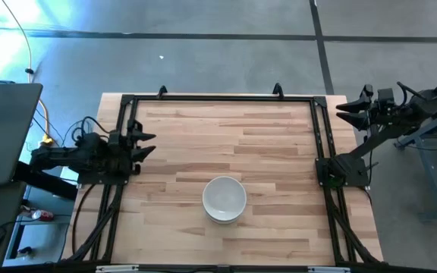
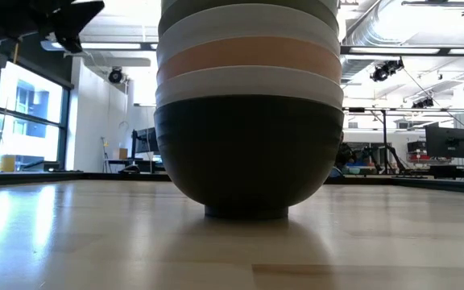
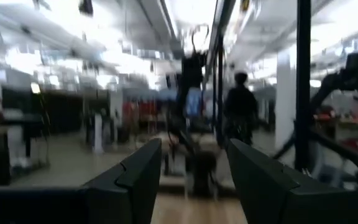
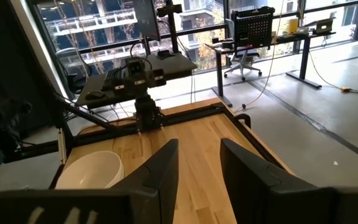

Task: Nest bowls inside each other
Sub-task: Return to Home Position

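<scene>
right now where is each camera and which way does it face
high: above the table, straight down; left gripper and right gripper open
low: at tabletop height, level, close on the stack; one arm part
left wrist: on that arm, level into the room past its fingers
right wrist: on that arm, down over the table past its fingers
shared: high and right wrist both see the top bowl

My wooden table [image 1: 279,152] has a black frame [image 1: 218,98] round it. Yellow cable [image 1: 45,121] on the grey floor [image 1: 203,64]. Office chair [image 4: 244,59] beyond.
</scene>
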Robot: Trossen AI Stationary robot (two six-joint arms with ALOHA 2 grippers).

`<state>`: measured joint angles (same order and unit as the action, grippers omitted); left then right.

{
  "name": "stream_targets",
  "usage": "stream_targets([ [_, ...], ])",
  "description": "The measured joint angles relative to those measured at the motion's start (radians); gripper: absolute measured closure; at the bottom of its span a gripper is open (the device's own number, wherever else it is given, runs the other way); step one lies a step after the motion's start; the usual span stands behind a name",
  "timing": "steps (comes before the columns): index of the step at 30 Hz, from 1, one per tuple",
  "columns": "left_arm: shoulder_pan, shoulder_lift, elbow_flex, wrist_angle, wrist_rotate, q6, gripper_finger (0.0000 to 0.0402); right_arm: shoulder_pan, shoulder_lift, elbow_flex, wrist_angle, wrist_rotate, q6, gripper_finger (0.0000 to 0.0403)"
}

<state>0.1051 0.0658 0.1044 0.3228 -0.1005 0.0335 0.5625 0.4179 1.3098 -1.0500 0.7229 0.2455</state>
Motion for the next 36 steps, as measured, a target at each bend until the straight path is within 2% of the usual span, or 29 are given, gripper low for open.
stream_targets([
  [4,0.000,-0.058,0.050,-0.207,-0.001,-0.055,0.0225,0.000,0.000,0.000,0.000,0.005,-0.001,0.0293],
  [8,0.000,-0.062,0.124,-0.414,-0.037,-0.066,0.0225,0.000,0.000,0.000,0.001,0.010,-0.001,0.0293],
  [13,0.000,-0.061,0.133,-0.545,-0.045,-0.133,0.0225,0.000,0.001,-0.017,0.044,0.010,-0.029,0.0293],
  [15,0.000,-0.062,0.125,-0.535,-0.043,-0.143,0.0225,0.000,0.001,-0.017,0.055,0.012,-0.037,0.0293],
  [21,0.000,-0.062,0.033,-0.350,-0.030,-0.110,0.0225,0.000,0.000,-0.017,0.112,0.034,-0.065,0.0293],
  [33,0.000,-0.062,-0.090,-0.186,-0.027,-0.129,0.0225,0.000,0.000,-0.017,0.109,0.018,-0.063,0.0293],
  [36,0.000,-0.061,-0.094,-0.193,-0.026,-0.123,0.0225,0.000,0.000,-0.017,0.112,0.017,-0.063,0.0293],
])
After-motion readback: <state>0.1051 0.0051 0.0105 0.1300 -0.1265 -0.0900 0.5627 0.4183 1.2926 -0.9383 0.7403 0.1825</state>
